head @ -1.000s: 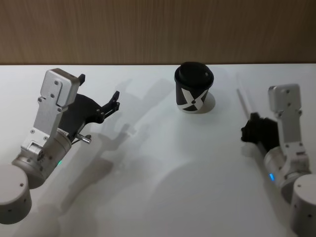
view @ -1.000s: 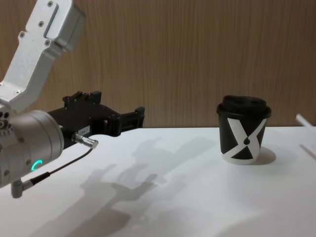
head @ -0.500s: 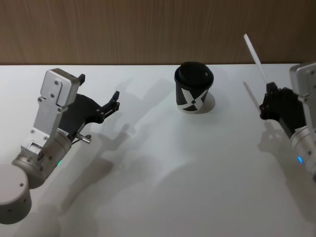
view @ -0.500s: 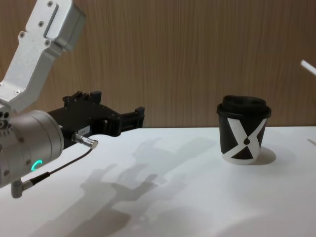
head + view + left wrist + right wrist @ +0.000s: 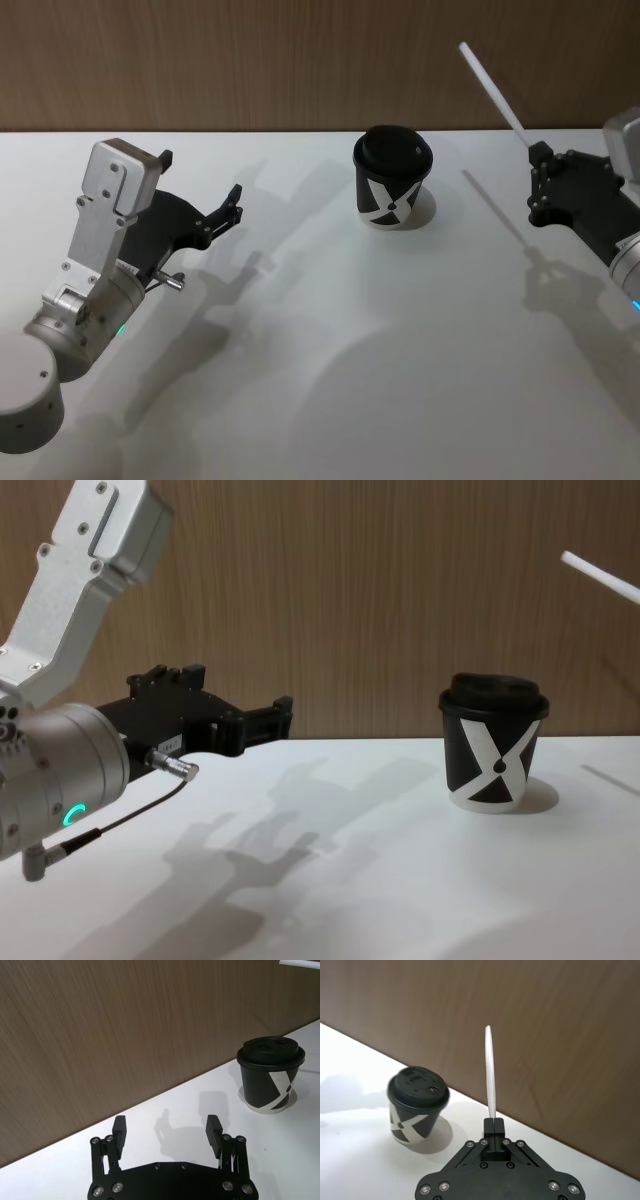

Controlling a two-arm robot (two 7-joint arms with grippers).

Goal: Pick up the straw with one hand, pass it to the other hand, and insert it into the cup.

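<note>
While the left gripper (image 5: 167, 1127) sits wide open left of the one cup (image 5: 392, 190), the right gripper (image 5: 492, 1127) pinches the one straw (image 5: 495, 92), raised right of the cup. Right wrist view shows the pinch, chest view the tip.

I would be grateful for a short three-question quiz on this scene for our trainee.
1. True or false: the right gripper is shut on the straw, holding it off the table.
2. The left gripper is: A) open and empty; B) shut and empty; C) shut on the straw.
3. Fill in: the cup stands upright with its domed lid ___.
Key: 1 true; 2 A; 3 on.
</note>
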